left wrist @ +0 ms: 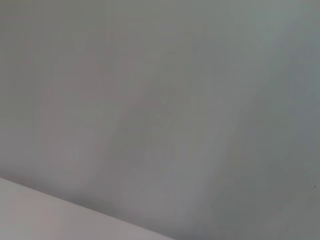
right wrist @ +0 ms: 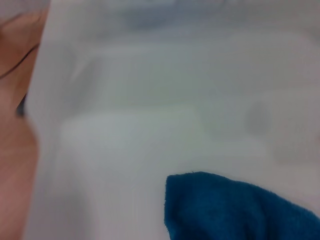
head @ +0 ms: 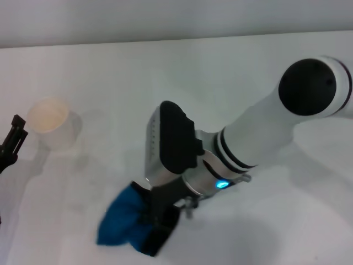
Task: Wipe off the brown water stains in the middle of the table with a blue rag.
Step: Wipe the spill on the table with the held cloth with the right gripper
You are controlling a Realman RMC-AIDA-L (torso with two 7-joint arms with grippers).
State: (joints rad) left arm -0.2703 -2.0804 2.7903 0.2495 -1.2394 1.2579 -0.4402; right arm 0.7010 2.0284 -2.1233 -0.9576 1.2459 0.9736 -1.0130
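Right gripper: the right gripper (head: 160,218) is down at the near-middle of the table, its dark fingers buried in the cloth; they look pinched on it, holding it against the tabletop.
Right arm pose: the white arm reaches in from the far right, elbow joint raised, forearm sloping down and leftward to the wrist, where a small blue light glows just above the gripper.
Blue rag: the small bright blue soft rag (head: 124,221) bunches under and to the left of the right gripper, with its black trim edge showing directly below the fingers; the right wrist view shows a blue fold (right wrist: 235,210) lying on the white surface.
Table: the large plain white smooth tabletop (head: 265,221) spreads all around the gripper.
Brown stain: I can't make out any brown blotch near the rag.
Paper cup: a white paper cup (head: 52,122) stands well off to the left and farther back.
Left gripper: the black left gripper (head: 12,142) sits at the left edge, just beside the cup; whether it is spread I cannot tell.
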